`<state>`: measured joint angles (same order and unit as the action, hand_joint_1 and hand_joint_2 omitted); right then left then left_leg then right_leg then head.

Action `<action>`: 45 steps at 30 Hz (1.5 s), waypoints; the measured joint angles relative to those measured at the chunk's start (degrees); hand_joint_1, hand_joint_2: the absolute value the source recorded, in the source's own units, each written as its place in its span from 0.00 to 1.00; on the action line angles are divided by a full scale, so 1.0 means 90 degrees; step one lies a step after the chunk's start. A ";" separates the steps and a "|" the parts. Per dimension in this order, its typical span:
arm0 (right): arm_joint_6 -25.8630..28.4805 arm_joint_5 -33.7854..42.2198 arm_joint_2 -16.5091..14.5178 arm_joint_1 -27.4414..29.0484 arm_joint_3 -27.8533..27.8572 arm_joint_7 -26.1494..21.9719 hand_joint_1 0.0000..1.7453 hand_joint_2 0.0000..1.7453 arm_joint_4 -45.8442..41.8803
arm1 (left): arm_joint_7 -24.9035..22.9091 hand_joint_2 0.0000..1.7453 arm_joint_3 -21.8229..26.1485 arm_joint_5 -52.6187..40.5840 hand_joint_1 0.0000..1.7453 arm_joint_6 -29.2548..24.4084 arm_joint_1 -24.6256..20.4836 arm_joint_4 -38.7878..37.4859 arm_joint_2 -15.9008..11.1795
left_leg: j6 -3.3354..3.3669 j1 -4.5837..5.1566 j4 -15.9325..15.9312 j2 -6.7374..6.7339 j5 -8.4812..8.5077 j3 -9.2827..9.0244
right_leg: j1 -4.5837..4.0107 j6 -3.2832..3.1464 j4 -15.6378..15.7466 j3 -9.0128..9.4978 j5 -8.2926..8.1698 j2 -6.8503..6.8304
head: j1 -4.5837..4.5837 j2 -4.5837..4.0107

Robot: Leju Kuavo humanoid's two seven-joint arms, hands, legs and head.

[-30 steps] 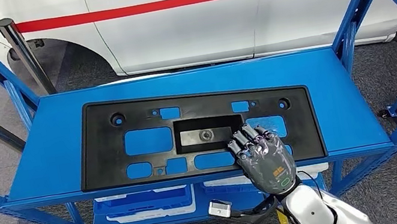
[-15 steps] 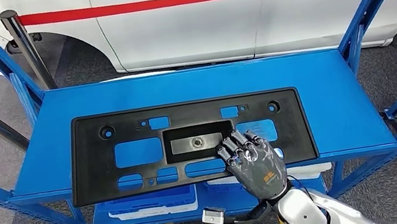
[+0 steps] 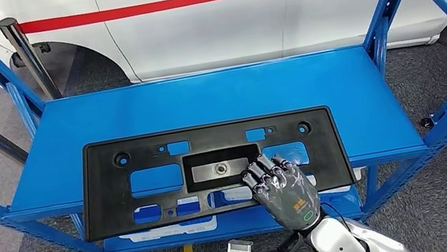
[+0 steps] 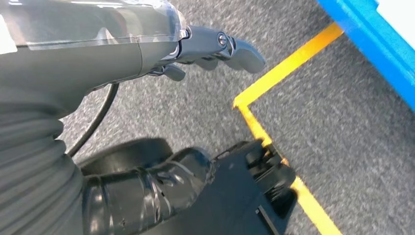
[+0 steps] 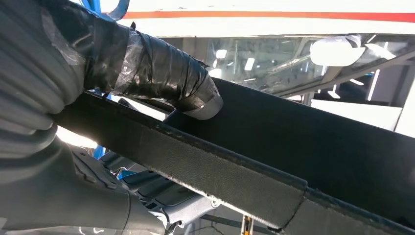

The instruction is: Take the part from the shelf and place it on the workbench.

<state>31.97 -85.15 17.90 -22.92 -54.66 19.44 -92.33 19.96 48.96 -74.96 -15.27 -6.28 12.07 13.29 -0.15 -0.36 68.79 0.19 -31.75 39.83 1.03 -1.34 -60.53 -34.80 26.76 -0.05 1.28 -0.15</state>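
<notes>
- Part [image 3: 147, 180]: long black plastic panel with rectangular cut-outs and small round holes, held up in the right hand above the top deck of the shelf, its near edge jutting out past the shelf's near lip. In the right wrist view its dark textured edge [image 5: 220, 171] runs across the frame.
- Right hand [image 3: 284, 186]: grey, back of the hand upward, at the near edge of the part, right of centre. Fingers [image 3: 269, 166] curl over the top face beside the central recess; thumb [image 5: 147, 68], wrapped in black tape, presses on the part's other face in the right wrist view. The hand grips the part's near edge.
- Left hand [image 4: 205, 49]: hangs above the floor, fingers loosely apart and holding nothing.
- Shelf [image 3: 353, 97]: blue metal rack with slanted uprights at left and right; a lower tier carries white and blue trays [image 3: 169, 229].
- Central recess [image 3: 217, 167]: shallow rectangular pocket in the part with a grey plate and a round fitting.
- Car [image 3: 243, 13]: white body with a red stripe, beyond the shelf's far side.
- Floor [image 4: 342, 127]: grey carpet with yellow tape lines [image 4: 284, 63].
</notes>
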 joint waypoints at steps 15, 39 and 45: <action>0.0030 0.0000 -0.0169 0.0136 0.0231 -0.0260 1.00 1.00 0.0118 | 0.0021 1.00 0.0000 0.0003 0.00 0.0021 -0.0019 0.0000 -0.0005 | 0.0387 0.0089 -0.1350 -0.0057 0.0498 -0.1079 | -0.0029 0.0291 -0.0756 -0.0642 0.0262 -0.0002 | 0.0005 0.0000; 0.0169 0.0000 -0.0610 0.0641 0.0863 -0.0718 1.00 1.00 0.0209 | 0.0008 1.00 -0.0001 -0.0013 0.00 -0.0060 0.0000 0.0000 0.0010 | 0.0090 0.0046 -0.1122 -0.0028 0.0202 -0.1144 | -0.0041 0.0128 0.0015 -0.0222 -0.0258 -0.0027 | 0.0000 0.0000; 0.0177 0.0000 -0.0652 0.0675 0.0913 -0.0768 1.00 1.00 0.0211 | 0.0010 1.00 -0.0002 -0.0015 0.00 -0.0060 0.0010 0.0000 0.0012 | 0.0344 0.0044 -0.1234 -0.0064 0.0474 -0.1003 | -0.0015 0.0303 -0.0560 -0.0483 0.0209 -0.0009 | 0.0004 0.0000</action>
<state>33.56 -85.15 12.03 -16.85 -46.44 12.52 -90.43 20.05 48.94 -75.10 -15.80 -6.19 12.07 13.40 2.94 0.03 57.68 -0.39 -27.48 30.80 0.90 1.39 -65.57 -39.15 28.64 -0.13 1.31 -0.15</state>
